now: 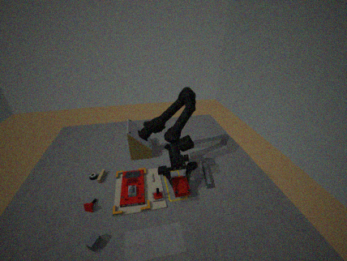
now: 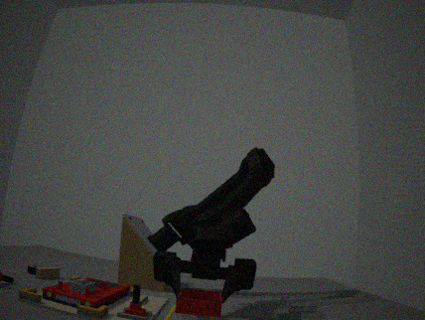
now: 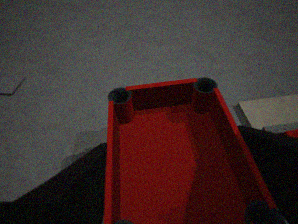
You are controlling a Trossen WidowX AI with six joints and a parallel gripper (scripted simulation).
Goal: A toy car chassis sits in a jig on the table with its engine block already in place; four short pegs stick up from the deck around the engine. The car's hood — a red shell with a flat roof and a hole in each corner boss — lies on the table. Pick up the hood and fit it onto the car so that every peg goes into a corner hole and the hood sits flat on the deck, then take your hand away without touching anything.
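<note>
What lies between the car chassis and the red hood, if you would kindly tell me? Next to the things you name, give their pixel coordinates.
The top view shows a small red piece with a black peg point(image 1: 157, 195) point(image 2: 135, 309) there.

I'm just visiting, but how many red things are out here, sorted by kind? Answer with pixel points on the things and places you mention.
Car chassis point(image 1: 139, 189) point(image 2: 110, 295): 1
Hood point(image 1: 181, 186) point(image 2: 199, 301) point(image 3: 155, 150), in the jaws: 1
Small pieces with black parts: 2 (inner piece point(image 1: 157, 195) point(image 2: 135, 310), outer piece point(image 1: 88, 207) point(image 2: 4, 277))
Total: 4
</note>
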